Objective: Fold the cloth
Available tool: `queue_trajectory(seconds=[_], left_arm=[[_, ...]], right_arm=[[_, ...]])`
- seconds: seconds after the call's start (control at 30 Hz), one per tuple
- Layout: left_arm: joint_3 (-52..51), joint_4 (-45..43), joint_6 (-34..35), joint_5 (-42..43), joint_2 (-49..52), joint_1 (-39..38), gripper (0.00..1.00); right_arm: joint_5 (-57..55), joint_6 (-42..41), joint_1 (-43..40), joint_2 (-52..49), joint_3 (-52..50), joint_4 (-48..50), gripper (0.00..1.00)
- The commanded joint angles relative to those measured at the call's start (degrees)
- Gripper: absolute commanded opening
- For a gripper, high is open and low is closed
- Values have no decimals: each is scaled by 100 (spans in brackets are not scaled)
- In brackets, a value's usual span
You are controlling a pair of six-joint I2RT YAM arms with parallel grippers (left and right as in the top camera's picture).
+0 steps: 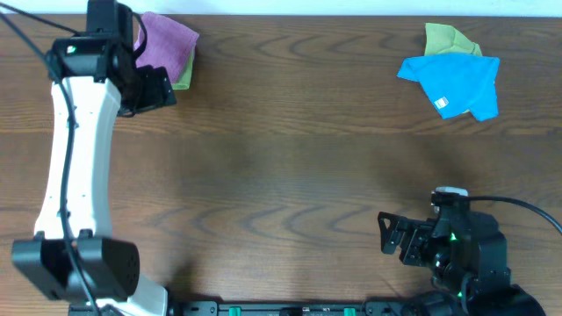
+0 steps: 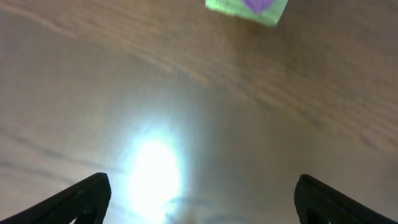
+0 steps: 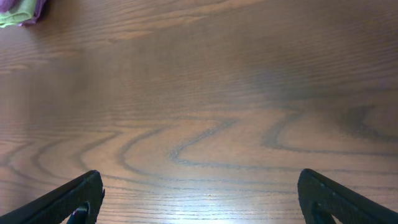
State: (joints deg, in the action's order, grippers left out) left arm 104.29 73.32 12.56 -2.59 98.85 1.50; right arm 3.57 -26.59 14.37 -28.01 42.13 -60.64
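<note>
A folded purple cloth (image 1: 169, 42) lies on a folded green cloth (image 1: 183, 81) at the back left; both show at the top of the left wrist view (image 2: 249, 6) and in the top left corner of the right wrist view (image 3: 18, 11). A crumpled blue cloth (image 1: 457, 83) lies at the back right, over a green cloth (image 1: 448, 39). My left gripper (image 1: 158, 88) is open and empty just beside the purple stack, above bare wood (image 2: 199, 199). My right gripper (image 1: 391, 235) is open and empty at the front right (image 3: 199, 199).
The wooden table (image 1: 290, 158) spans the whole view. The left arm's white link (image 1: 75, 149) runs along the left side. A black rail (image 1: 281, 309) sits at the front edge.
</note>
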Motion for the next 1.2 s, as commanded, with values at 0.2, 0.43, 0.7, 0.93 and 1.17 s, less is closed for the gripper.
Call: queue_trajectory(seconds=[0.2, 0.43, 0.7, 0.93, 1.17], left_arm=[[-146, 927, -101, -83, -844, 42, 95], [-1381, 822, -79, 166, -2061, 35, 95], [-3215, -107, -76, 404, -3724, 35, 95], [-5156, -1814, -103, 431, -5270, -81, 95], [-6778, -2889, -291, 411, -6647, -90, 95]], right_arm=[[-35, -81, -48, 22, -42, -7, 99], [-35, -81, -48, 22, -42, -7, 99], [-35, -81, -48, 22, -42, -7, 99], [-35, -81, -48, 22, -42, -7, 99], [-35, -81, -48, 22, -42, -7, 99]])
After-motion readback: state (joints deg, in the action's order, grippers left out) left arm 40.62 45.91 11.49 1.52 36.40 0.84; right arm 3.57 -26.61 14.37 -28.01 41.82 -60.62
